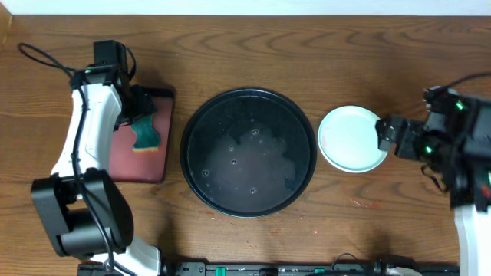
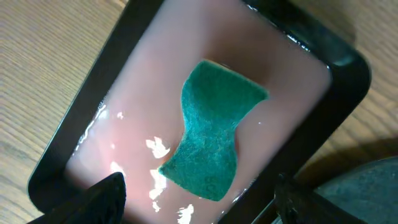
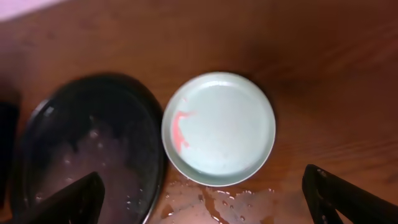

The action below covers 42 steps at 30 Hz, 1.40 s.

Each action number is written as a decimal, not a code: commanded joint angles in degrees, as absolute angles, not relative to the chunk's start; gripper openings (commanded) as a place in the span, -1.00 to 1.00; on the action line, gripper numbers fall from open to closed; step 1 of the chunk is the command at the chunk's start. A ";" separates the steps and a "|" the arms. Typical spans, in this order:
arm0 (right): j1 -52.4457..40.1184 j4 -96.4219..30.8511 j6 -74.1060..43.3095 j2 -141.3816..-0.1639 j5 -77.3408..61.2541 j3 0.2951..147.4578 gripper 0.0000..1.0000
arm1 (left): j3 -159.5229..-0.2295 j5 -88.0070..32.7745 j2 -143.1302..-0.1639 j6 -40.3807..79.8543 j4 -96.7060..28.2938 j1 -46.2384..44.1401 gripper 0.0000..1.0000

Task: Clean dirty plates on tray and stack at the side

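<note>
The large round black tray (image 1: 247, 115) sits mid-table with only a wet film and droplets in it. It also shows in the right wrist view (image 3: 93, 143). A pale mint-green plate (image 1: 351, 139) lies on the bare wood right of the tray. In the right wrist view the plate (image 3: 224, 124) has a thin red smear near its left rim. I cannot tell whether other plates lie beneath it; no yellow plate shows. My right gripper (image 3: 205, 205) is open and empty, just off the plate's right edge (image 1: 387, 135). My left gripper (image 2: 199, 205) is open above a green sponge (image 2: 211, 127).
The sponge (image 1: 144, 136) lies in a small rectangular black tray (image 1: 126, 161) left of the round black tray, on a wet pink surface (image 2: 143, 81). Water is spilled on the wood (image 3: 239, 202) beside the plate. Cables run at the far left (image 1: 46, 57).
</note>
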<state>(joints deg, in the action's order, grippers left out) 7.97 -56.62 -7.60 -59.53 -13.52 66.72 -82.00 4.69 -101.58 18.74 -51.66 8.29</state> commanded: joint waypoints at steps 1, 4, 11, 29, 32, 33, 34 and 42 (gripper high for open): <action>7.29 -57.58 -7.66 -52.71 -13.30 67.88 0.98 | -81.95 5.02 -102.26 20.69 -52.77 8.34 0.54; 7.29 -57.69 -7.66 -48.95 -13.32 67.88 0.98 | -81.91 5.02 -102.26 20.69 -52.84 8.34 0.54; 7.29 -57.69 -7.64 -45.52 -13.32 67.88 0.99 | -81.91 4.99 -102.26 20.69 -52.64 8.34 0.54; 7.29 -63.18 -7.29 -45.54 -13.52 67.85 0.99 | -81.91 4.99 -102.26 20.69 -52.62 8.34 0.54; 7.29 -63.79 -5.89 -45.54 -10.96 67.83 0.99 | -81.93 4.99 -102.26 20.69 -52.62 8.34 0.55; 7.29 -63.77 -5.89 -45.54 -10.96 67.83 0.98 | -81.91 4.99 -102.26 20.69 -52.62 8.34 0.54; 7.29 -63.77 -5.89 -45.54 -10.94 67.81 0.99 | -81.91 4.99 -102.26 20.69 -52.62 8.34 0.54; 6.68 -51.44 -3.25 -43.00 -9.87 62.22 0.99 | -81.91 4.99 -102.26 20.69 -52.62 8.34 0.55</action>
<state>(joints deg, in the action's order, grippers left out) 7.94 -54.83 -5.98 -44.73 -10.59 65.14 -81.97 4.67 -101.78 19.73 -52.49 8.29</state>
